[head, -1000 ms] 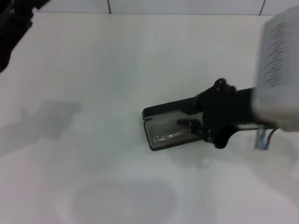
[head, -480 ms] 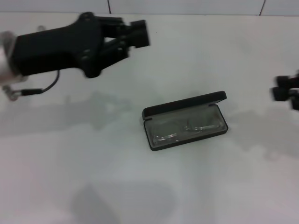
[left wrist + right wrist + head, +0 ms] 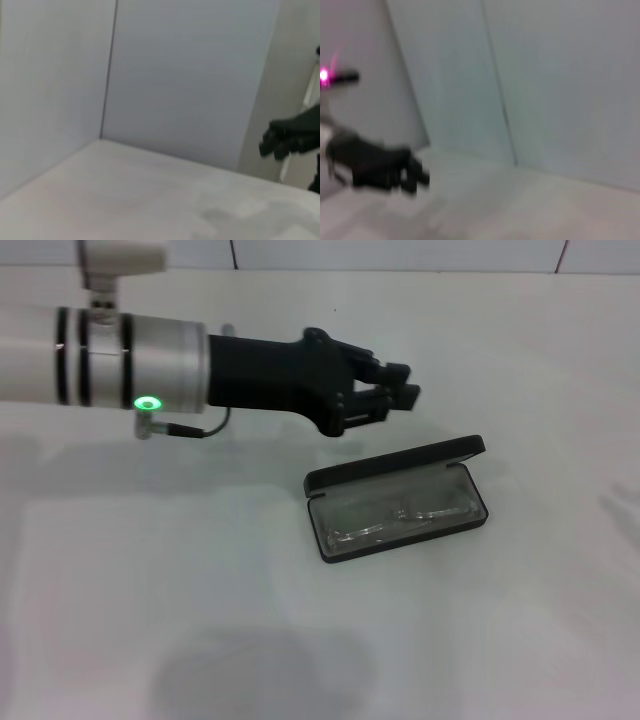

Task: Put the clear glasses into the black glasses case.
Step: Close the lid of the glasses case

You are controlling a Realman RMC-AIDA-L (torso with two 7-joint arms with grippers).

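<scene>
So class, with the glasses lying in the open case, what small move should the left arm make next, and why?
Probably bring the left gripper down behind the raised lid of the case to push it shut. The glasses already lie inside, the lid stands open, and this gripper hovers just beyond it. The right gripper shows only in the left wrist view.

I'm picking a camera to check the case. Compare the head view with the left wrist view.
Head view only: the open case with the glasses lying inside, and the left pincer in the air beyond it. Left wrist view only: the right pincer far off. Both: the white table and a wall.
</scene>
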